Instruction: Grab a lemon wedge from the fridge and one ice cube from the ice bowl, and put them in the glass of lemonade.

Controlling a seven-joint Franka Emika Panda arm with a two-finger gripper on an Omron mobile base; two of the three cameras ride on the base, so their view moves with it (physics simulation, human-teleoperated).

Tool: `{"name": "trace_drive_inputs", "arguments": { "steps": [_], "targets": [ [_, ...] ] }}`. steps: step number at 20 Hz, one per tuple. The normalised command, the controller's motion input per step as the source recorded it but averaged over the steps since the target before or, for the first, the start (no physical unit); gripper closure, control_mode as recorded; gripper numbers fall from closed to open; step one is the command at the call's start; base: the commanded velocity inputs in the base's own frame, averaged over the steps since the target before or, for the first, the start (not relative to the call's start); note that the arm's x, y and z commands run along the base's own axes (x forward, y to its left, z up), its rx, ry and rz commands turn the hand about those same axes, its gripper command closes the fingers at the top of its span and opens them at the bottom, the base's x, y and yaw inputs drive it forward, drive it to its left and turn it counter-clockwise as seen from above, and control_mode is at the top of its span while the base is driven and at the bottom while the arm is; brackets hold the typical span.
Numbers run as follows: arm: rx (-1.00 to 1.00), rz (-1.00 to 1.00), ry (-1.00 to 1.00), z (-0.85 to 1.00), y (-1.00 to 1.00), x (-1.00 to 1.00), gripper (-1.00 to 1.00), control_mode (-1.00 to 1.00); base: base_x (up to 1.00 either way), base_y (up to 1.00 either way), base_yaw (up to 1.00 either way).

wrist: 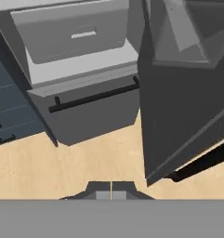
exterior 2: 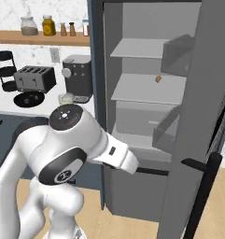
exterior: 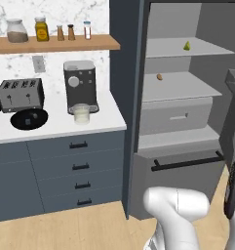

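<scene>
Hanging low over the floor point(wrist: 62, 158) by the open fridge point(exterior: 182, 161), the end effector point(wrist: 111, 195) is pressed together and empty. Reaching up for the lemon wedge point(exterior: 186, 46) on the top shelf point(exterior: 206, 49), it may clip the door point(wrist: 187, 107) or nudge the wedge away.

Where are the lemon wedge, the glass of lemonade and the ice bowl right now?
lemon wedge point(exterior: 186, 46), left base view, middle of the wedge on the fridge's top shelf.
glass of lemonade point(exterior: 81, 114), left base view, side wall of the tumbler.
ice bowl point(exterior: 22, 122), left base view, near rim.
</scene>
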Motion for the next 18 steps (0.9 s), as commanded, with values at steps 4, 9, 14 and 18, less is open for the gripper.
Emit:
{"name": "trace_drive_inputs", "arguments": {
  "steps": [4,9,14,18],
  "targets": [
    [-0.09,0.02,0.02,0.14,0.65,0.73,1.00,-1.00,0.00,0.00,0.00],
    [0.00,0.09,0.00,-0.33,-0.06,0.99,1.00,-1.00,0.00,0.00,0.00],
    [0.00,0.10,0.00,-0.47,0.12,0.88,1.00,-1.00,0.00,0.00,0.00],
    [0.00,0.20,-0.15,-0.10,0.67,0.32,1.00,-1.00,0.00,0.00,0.00]
  ]
}}
